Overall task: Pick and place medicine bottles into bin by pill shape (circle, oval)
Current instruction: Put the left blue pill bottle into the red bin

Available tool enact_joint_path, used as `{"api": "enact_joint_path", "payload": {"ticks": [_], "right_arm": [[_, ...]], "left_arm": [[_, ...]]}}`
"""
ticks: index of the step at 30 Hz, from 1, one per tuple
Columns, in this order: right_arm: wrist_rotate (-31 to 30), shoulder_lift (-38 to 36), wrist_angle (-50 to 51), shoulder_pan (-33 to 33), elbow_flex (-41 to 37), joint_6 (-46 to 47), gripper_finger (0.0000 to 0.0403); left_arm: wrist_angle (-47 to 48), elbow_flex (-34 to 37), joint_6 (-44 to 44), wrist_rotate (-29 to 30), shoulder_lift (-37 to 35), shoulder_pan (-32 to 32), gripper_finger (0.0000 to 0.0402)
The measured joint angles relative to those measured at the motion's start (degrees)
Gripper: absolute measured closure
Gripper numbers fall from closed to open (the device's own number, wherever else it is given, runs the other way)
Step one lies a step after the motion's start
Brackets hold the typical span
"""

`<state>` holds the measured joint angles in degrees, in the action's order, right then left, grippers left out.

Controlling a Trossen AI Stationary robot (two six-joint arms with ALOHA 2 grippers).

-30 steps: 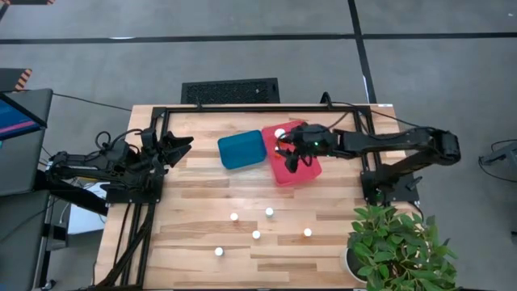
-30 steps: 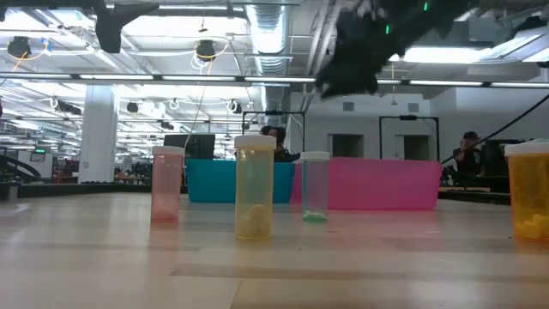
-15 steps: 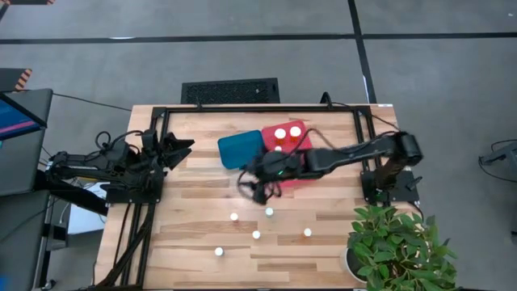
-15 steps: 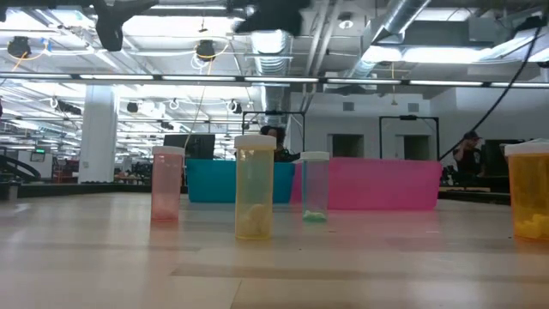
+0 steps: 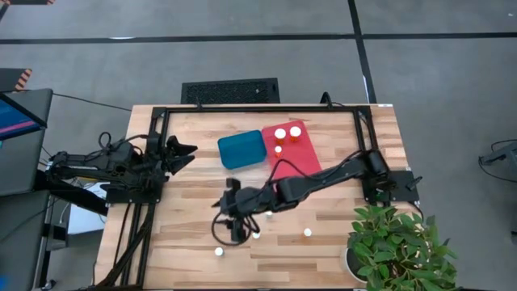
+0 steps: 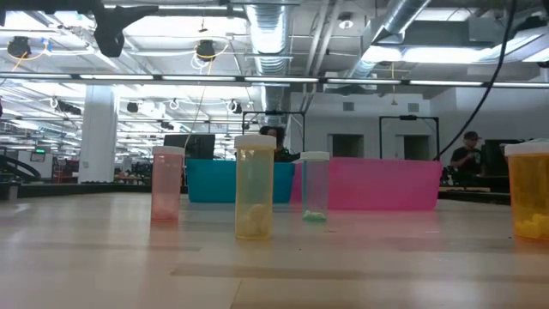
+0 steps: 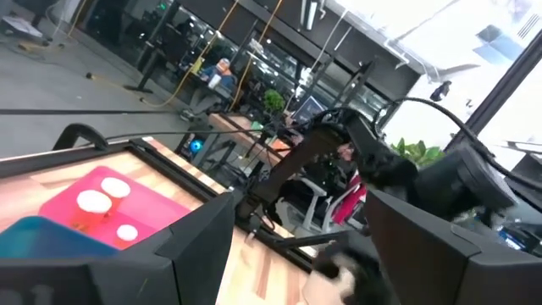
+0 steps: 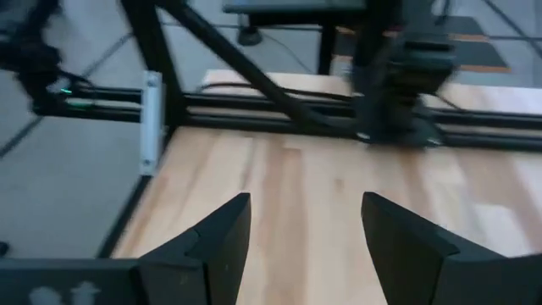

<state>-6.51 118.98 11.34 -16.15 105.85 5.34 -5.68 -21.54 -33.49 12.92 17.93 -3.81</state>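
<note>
Table (image 5: 339, 149) of pale wood is carrying everything, with two bins sitting side by side near its far edge. The blue bin (image 5: 242, 149) is lying on the left and looks to be holding nothing, though its dark floor is hard to read from above. The red bin (image 5: 300, 153), touching it on the right, is holding three white-capped bottles (image 5: 280, 134) bunched at its far end. Five more bottles (image 5: 308, 233) are standing loose on the near half of the table, well apart from the bins; in the low view one yellow bottle (image 6: 255, 187) is standing upright with pale pills at its bottom.

The right gripper (image 5: 229, 229) is reaching out over the near-left part of the table among those loose bottles, its jaws standing apart with bare wood showing between them. The left gripper (image 5: 184, 153) is waiting at the table's left edge, fingers spread and holding nothing.
</note>
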Motion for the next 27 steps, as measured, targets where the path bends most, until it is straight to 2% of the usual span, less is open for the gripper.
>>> {"api": "enact_joint_path", "payload": {"ticks": [14, 27], "right_arm": [[1.7, 9.4, -5.8, -5.9, 0.7, 0.2, 0.0170], [2.6, 14.1, -8.9, -6.7, 0.7, 0.2, 0.0169]], "left_arm": [[1.0, 0.0, -0.6, -0.5, 0.0, 0.0, 0.0142], [3.5, 0.0, -0.8, -0.5, 0.0, 0.0, 0.0142]]}}
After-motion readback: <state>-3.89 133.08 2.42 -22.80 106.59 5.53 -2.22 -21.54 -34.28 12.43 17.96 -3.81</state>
